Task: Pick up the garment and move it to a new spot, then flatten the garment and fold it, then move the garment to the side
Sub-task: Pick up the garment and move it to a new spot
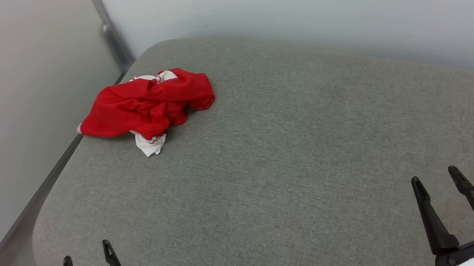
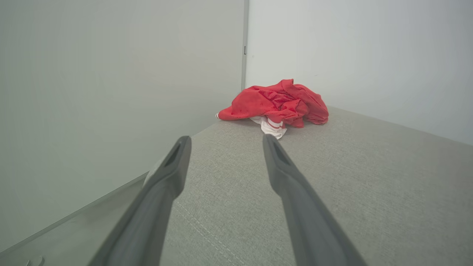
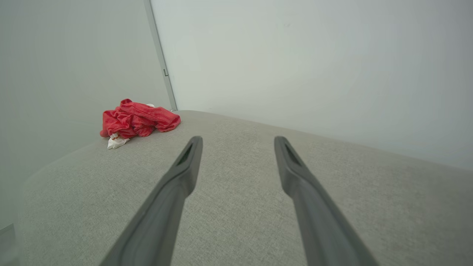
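ok so, nearest first: the left gripper (image 1: pixel 86 251) is seen at the lower left of the head view and the right gripper (image 1: pixel 434 174) at the lower right. both are spread wide, with nothing held between the fingers. both are hung over the near edge of the grey cushion (image 1: pixel 284 178), fingers aimed toward the far wall (image 1: pixel 316 2).

further out, the garment (image 1: pixel 148 102) is found bunched in a heap near the cushion's far left corner, right by the left edge and well apart from both grippers. it's rested on the fabric and touched by nothing. from the left gripper it's placed ahead and a little to the right. from the right gripper it's ahead and far off to the left. so the left arm is judged the nearer one, and a long forward reach would be called for.

the heap's long axis is laid roughly across the head view, left to right. a white sleeve (image 1: pixel 151 144) is poked out toward the near side, and more white is glimpsed at the far rim. which way the collar or hem points can't be told, it's too crumpled.

behind it all, a metal post (image 1: pixel 110 33) is run up the corner.
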